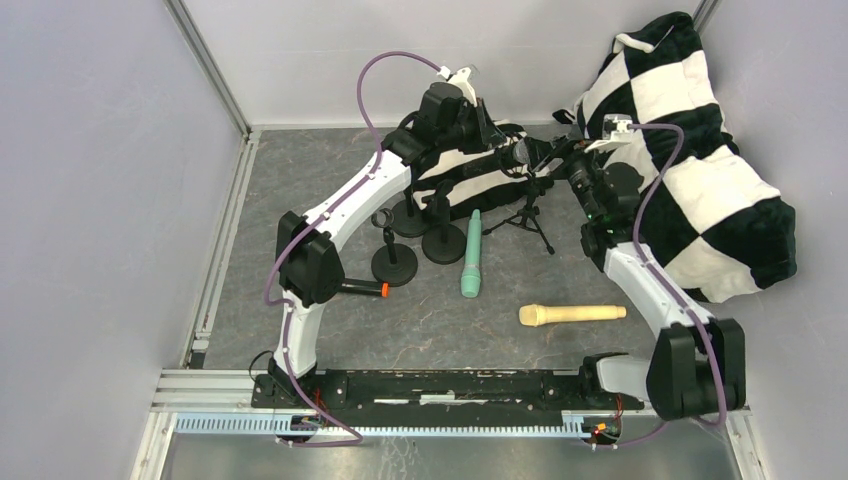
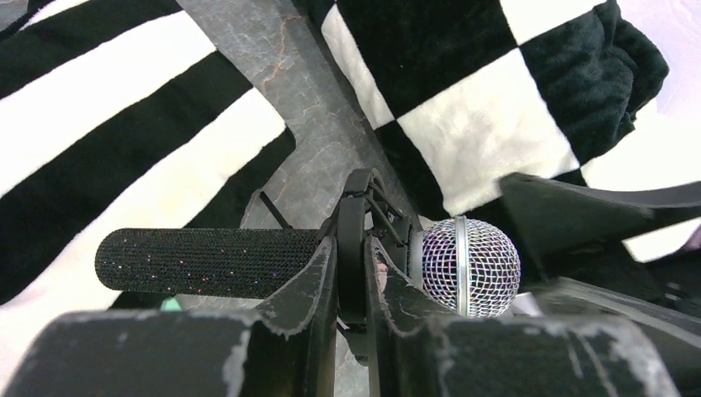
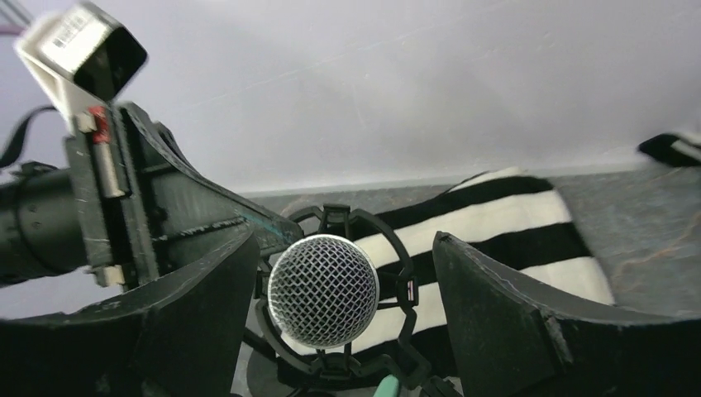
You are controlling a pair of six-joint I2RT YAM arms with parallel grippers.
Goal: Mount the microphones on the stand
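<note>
Microphones in cream-yellow (image 1: 572, 315), black with an orange ring (image 1: 362, 288) and mint green (image 1: 471, 254) are seen lying loose on the bench (image 1: 300, 180), beside the round-base stands (image 1: 395, 264). Farther back, the silver-mesh microphone (image 3: 323, 289) is threaded through the mount ring (image 2: 350, 223) of the tripod stand (image 1: 530, 215). That ring is pinched by the closed left end effector (image 2: 351, 273). The right end effector (image 3: 345, 241) is spread wide around the mesh head, touching nothing. If the ring is dragged, the tripod could be tipped. Unsupported, the microphone could be slid out.

A mint-green plastic stick microphone (image 1: 471, 256) and a cream-yellow plastic stick microphone (image 1: 572, 315) showed against mottled grey tabletop (image 1: 420, 330); the plush blanket (image 1: 700, 150) was checked black and white.
</note>
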